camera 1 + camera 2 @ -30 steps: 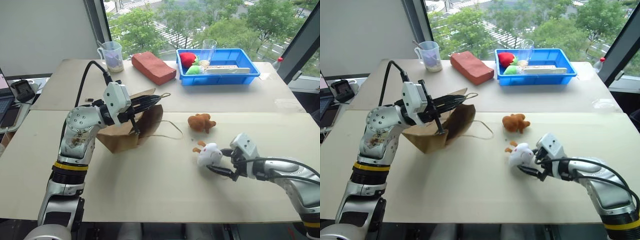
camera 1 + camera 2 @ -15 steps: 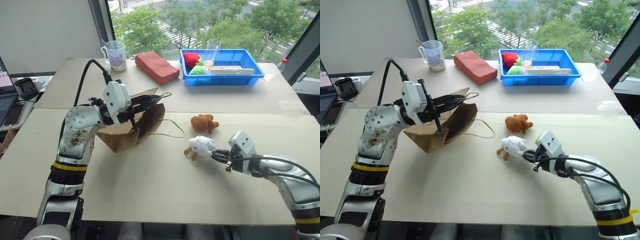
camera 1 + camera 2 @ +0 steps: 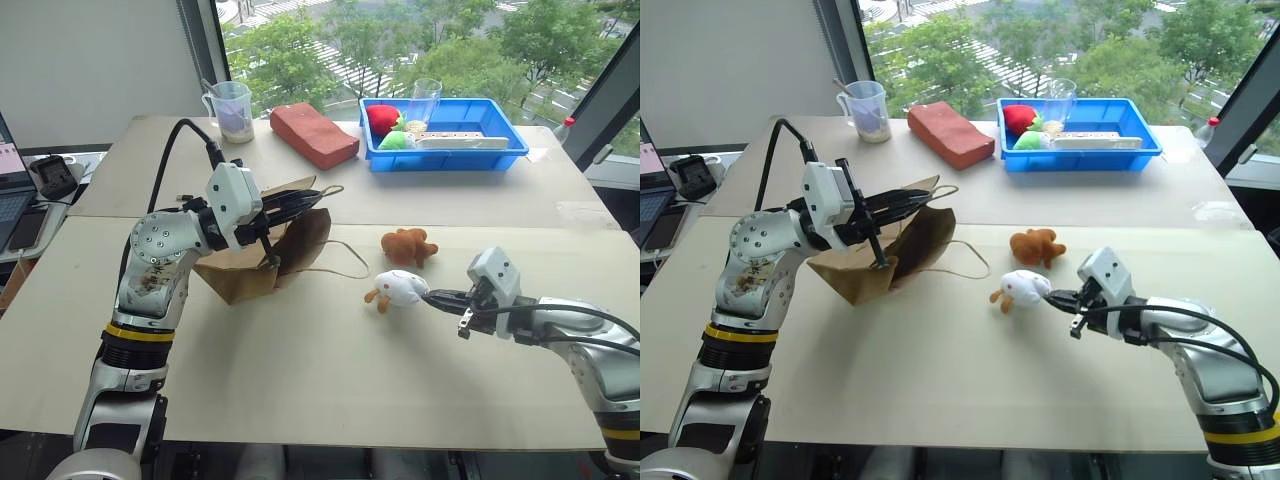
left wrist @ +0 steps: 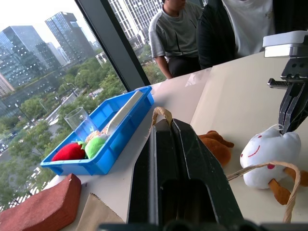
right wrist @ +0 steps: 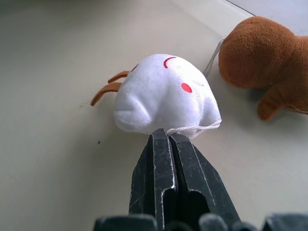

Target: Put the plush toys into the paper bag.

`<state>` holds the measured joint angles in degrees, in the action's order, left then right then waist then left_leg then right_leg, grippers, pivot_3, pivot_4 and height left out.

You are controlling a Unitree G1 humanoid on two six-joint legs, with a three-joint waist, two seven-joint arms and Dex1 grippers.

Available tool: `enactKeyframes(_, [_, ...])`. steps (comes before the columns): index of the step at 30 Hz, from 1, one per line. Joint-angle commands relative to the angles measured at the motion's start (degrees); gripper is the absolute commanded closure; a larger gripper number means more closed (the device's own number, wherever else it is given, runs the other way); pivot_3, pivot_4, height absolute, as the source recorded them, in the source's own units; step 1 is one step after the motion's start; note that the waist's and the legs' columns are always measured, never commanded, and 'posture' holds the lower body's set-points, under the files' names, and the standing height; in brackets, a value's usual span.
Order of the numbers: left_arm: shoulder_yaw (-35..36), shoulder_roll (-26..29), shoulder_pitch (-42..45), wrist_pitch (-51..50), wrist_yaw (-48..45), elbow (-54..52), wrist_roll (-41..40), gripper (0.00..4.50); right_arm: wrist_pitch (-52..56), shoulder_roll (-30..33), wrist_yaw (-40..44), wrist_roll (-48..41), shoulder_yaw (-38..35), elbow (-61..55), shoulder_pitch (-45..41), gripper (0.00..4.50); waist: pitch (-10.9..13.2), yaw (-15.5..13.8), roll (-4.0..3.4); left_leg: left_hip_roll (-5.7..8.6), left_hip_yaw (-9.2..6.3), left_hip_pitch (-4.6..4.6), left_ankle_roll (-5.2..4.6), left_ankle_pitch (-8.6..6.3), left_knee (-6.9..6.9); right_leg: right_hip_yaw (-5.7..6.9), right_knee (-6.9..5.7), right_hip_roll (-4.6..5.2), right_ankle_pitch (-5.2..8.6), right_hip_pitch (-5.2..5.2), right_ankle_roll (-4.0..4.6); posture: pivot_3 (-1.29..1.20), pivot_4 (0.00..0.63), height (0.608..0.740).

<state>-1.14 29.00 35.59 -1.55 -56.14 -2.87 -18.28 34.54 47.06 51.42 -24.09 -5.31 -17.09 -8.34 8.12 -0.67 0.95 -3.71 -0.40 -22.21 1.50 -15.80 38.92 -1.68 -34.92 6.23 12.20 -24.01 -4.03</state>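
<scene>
Both grippers are pinched shut: the left gripper [image 3: 300, 205] has the paper bag [image 3: 262, 262] by one of its loop handles, holding it part-way open toward the right, and the right gripper [image 3: 436, 296] has nipped the white toy [image 3: 400, 288] by its near edge, seemingly on a thin cord or a fold of plush. The bag lies on its side at the left of the table [image 3: 330, 400], its other loop handle trailing on the surface. It looks like thin, creasing kraft paper, so I'd guess it weighs little and would sag if the handle were let go; the handle is the sensible place to hold it. The white toy sits right of the bag, apart from it, and looks light, soft and squashy, so that small pinch may let it swing or slip. The brown toy [image 3: 404, 245] lies untouched just beyond it, fuzzy and equally soft; its body or a stubby limb would do.
</scene>
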Motion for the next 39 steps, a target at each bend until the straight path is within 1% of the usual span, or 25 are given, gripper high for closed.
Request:
enactKeyframes(1, [0.58, 0.35, 1.01, 0.27, 0.31, -1.42, -0.54, 4.50, 1.42, 0.83, 1.18, -4.04, -3.53, -3.01, -1.68, 4.47, 0.00, 0.03, 0.00, 0.00, 0.00, 0.00, 0.00, 0.00, 0.00, 0.00, 0.00, 0.00, 0.00, 0.00, 0.00, 0.00, 0.150, 0.740])
enactKeyframes(6, [0.74, 0.37, 1.29, 0.30, 0.37, -1.17, -0.57, 4.50, 6.17, 0.55, 0.39, -9.67, -5.79, -3.98, -6.88, 4.47, 0.00, 0.03, 0.00, 0.01, 0.01, 0.01, 0.00, 0.00, 0.03, -0.04, 0.01, 0.00, 0.00, 0.00, 0.00, 0.00, 0.150, 0.740])
enactKeyframes(8, [0.69, 0.33, 1.30, 0.40, 0.31, -1.01, -0.52, 4.50, 6.63, 0.61, -0.54, -8.83, -4.48, -4.21, -8.15, 4.47, 0.00, 0.01, 0.00, 0.00, 0.01, 0.04, 0.00, 0.00, 0.03, -0.05, 0.00, -0.01, 0.00, 0.00, 0.00, 0.00, 0.150, 0.740])
enactKeyframes(14, [0.47, 0.20, 1.50, 0.51, 0.20, -0.69, -0.41, 4.50, 5.24, 0.09, -2.69, -4.78, -0.28, -3.66, -7.61, 4.47, 0.00, -0.08, 0.00, 0.02, 0.00, -0.06, 0.00, 0.00, 0.02, -0.07, -0.04, -0.02, 0.00, 0.00, -0.01, 0.00, 0.150, 0.740])
enactKeyframes(15, [0.45, 0.19, 1.56, 0.52, 0.17, -0.61, -0.40, 4.50, 5.24, -0.30, -3.34, -4.13, 0.53, -3.32, -7.63, 4.20, 0.00, -0.03, 0.00, 0.02, 0.00, -0.05, 0.00, 0.00, 0.02, -0.07, -0.04, -0.02, 0.00, 0.00, 0.00, 0.00, 0.150, 0.740])
enactKeyframes(20, [0.40, 0.38, 1.63, 0.44, -0.09, -0.57, -0.38, 4.50, 3.87, -2.56, -4.84, -0.54, 4.34, -0.60, -8.29, 2.55, 0.00, 0.08, 0.00, 0.02, 0.01, -0.02, 0.00, 0.00, 0.02, -0.10, -0.04, -0.02, 0.00, -0.01, 0.00, 0.00, 0.150, 0.740])
enactKeyframes(24, [0.36, 0.44, 1.65, 0.34, -0.23, -0.54, -0.33, 4.50, 4.84, -3.50, -5.87, 1.57, 6.62, 0.42, -9.28, 1.14, 0.00, 0.07, 0.00, 0.02, 0.01, -0.02, 0.00, 0.00, 0.03, -0.11, -0.05, -0.02, 0.00, -0.01, 0.00, 0.00, 0.150, 0.740])
enactKeyframes(27, [0.27, 0.37, 1.72, 0.28, -0.24, -0.51, -0.31, 4.50, 4.34, -3.57, -7.38, 5.51, 9.64, 2.94, -10.45, 0.08, 0.00, 0.05, 0.00, 0.02, 0.01, 0.00, 0.00, 0.00, 0.02, -0.11, -0.06, -0.02, 0.00, -0.01, 0.00, 0.00, 0.150, 0.740])
enactKeyframes(33, [0.16, 0.24, 1.55, 0.03, 0.01, -0.96, -0.27, 4.50, 2.75, -4.45, -8.53, 9.91, 12.52, 5.77, -11.77, 0.03, 0.00, 0.07, 0.00, 0.02, 0.01, -0.02, 0.00, 0.01, 0.01, -0.12, -0.06, -0.03, 0.00, -0.02, 0.00, 0.00, 0.150, 0.740])
enactKeyframes(36, [0.17, 0.22, 1.45, -0.05, 0.18, -1.16, -0.23, 4.50, 2.60, -5.59, -8.40, 9.94, 12.05, 6.19, -11.87, 0.89, 0.00, 0.11, 0.00, 0.02, 0.01, -0.01, 0.00, 0.01, 0.01, -0.12, -0.06, -0.03, 0.00, -0.02, 0.00, 0.00, 0.150, 0.740])
enactKeyframes(39, [0.28, 0.34, 1.41, -0.02, 0.20, -1.13, -0.23, 4.50, 2.20, -5.82, -7.19, 9.34, 11.33, 5.78, -11.97, 1.89, 0.00, 0.09, 0.00, 0.02, 0.01, -0.02, 0.00, 0.01, 0.02, -0.12, -0.05, -0.03, 0.00, -0.01, 0.00, 0.00, 0.150, 0.740])
